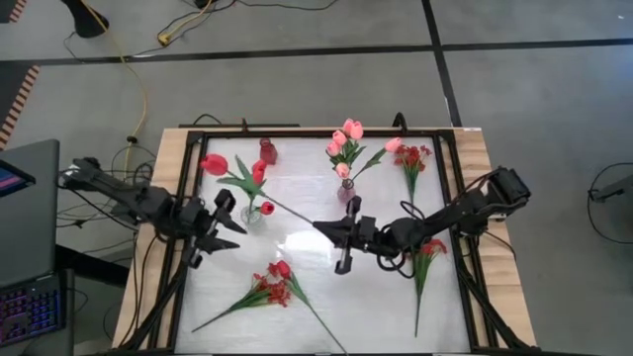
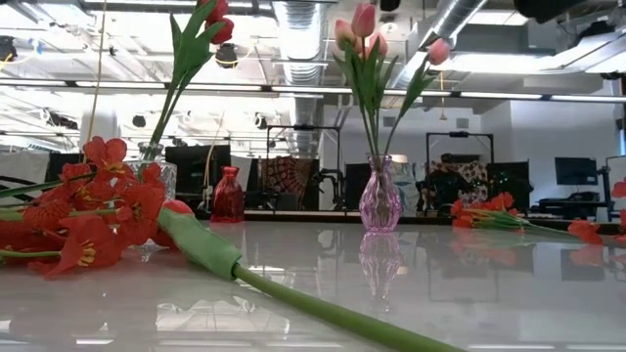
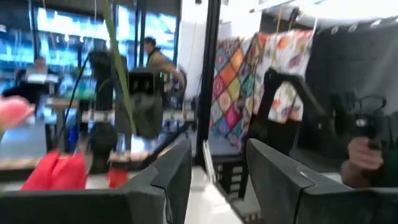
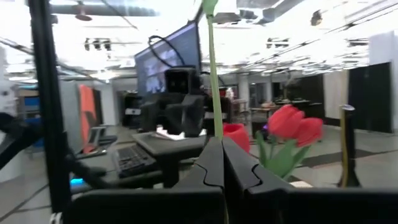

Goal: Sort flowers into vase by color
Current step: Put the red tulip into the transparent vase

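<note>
I look down on a glossy white surface (image 1: 297,316) with a dark frame. At the far left, my left end effector (image 1: 229,222) hovers just beside a small clear vase (image 1: 252,212); its fingers (image 3: 171,177) stand apart with nothing between them. That clear vase holds red tulips (image 1: 259,174), and a separate red tulip head (image 1: 214,164) leans out to the left on its leafy stem. Behind it stands a small red vase (image 1: 267,151). Near the front edge lies a bushy red spray (image 1: 274,287) of small blossoms, flat on the surface.

Toward the middle, my right end effector (image 1: 326,227) is pressed together on a thin green stem (image 1: 289,209). The stem runs from its tips back toward the clear vase, ending in the separate red tulip (image 1: 266,209) beyond the vase. From the wrist, the stem (image 4: 213,81) rises straight out of my closed fingers (image 4: 239,177).

Right of centre, a pink glass vase (image 1: 346,188) holds a cluster of pink tulips (image 1: 346,138). One pink tulip (image 1: 394,145) leans out to the right. Further right, two more red sprays lie flat: one (image 1: 413,158) near the back corner, one (image 1: 429,250) beside my right arm.
</note>
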